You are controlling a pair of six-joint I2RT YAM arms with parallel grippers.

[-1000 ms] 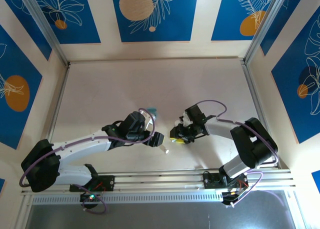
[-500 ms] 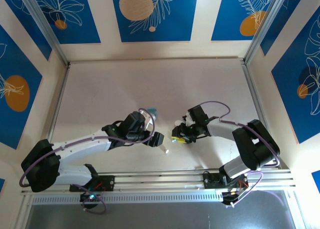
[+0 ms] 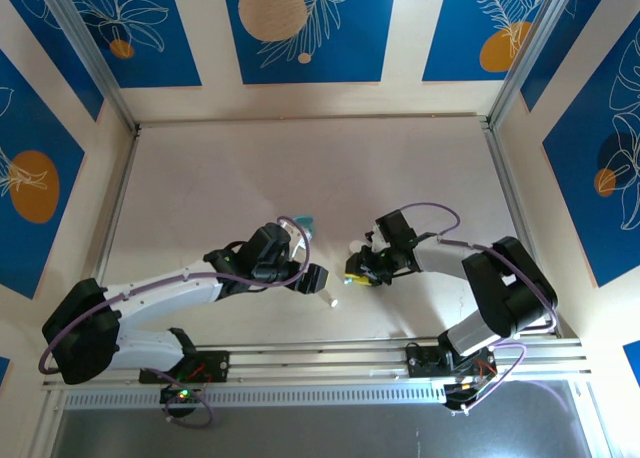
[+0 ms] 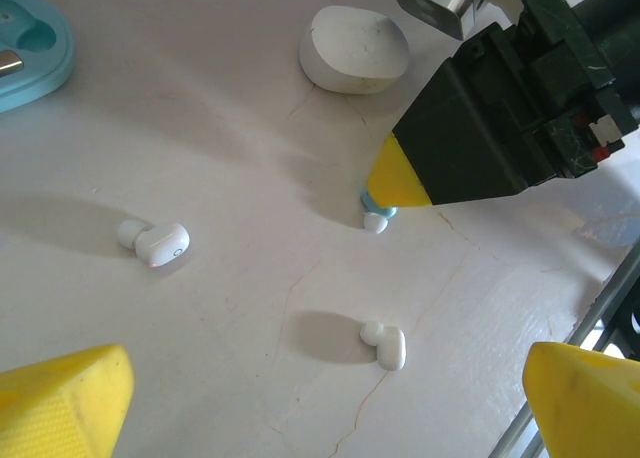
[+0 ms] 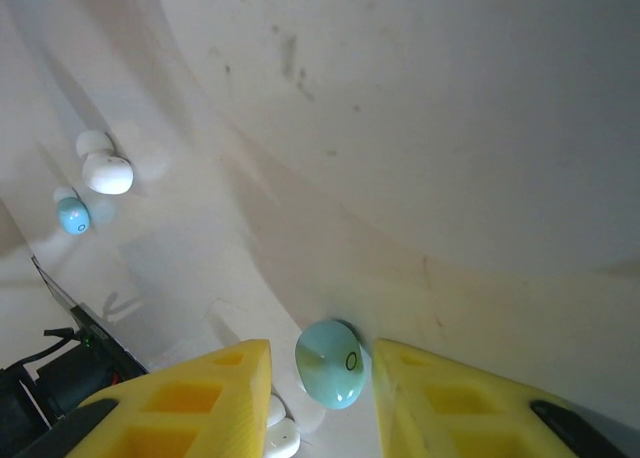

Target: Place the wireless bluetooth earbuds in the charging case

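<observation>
Your right fingers [image 5: 220, 388] are standing on either side of a light blue earbud [image 5: 330, 363] on the bench [image 5: 450, 128]. They are apart, with a sliver of gap showing on one side, so they are not pinching it yet. The bud is sitting off-centre, nearer one finger than the other. A small white piece [image 5: 275, 423] is lying just beside it under the fingertips; I cannot tell whether it is the bud's own tip or another earbud.

That is where I judge you are running the most risk. A squeeze from here could be shoving the smooth, rounded bud sideways until it pops free, or pinching the white piece along with it.

Your left fingers [image 4: 60, 403] are hanging wide apart, gripping nothing, over a loose white earbud [image 4: 160, 243]. A second light blue earbud [image 5: 72, 215] is lying well apart from the first.

The white case [image 4: 355, 48] is sitting just beyond the right fingers. The blue charging case [image 3: 305, 224], apparently open, is lying on the far side of the left arm. With both arms working this near each other, a carry towards it could be bumping the left wrist and knocking the bud loose.
</observation>
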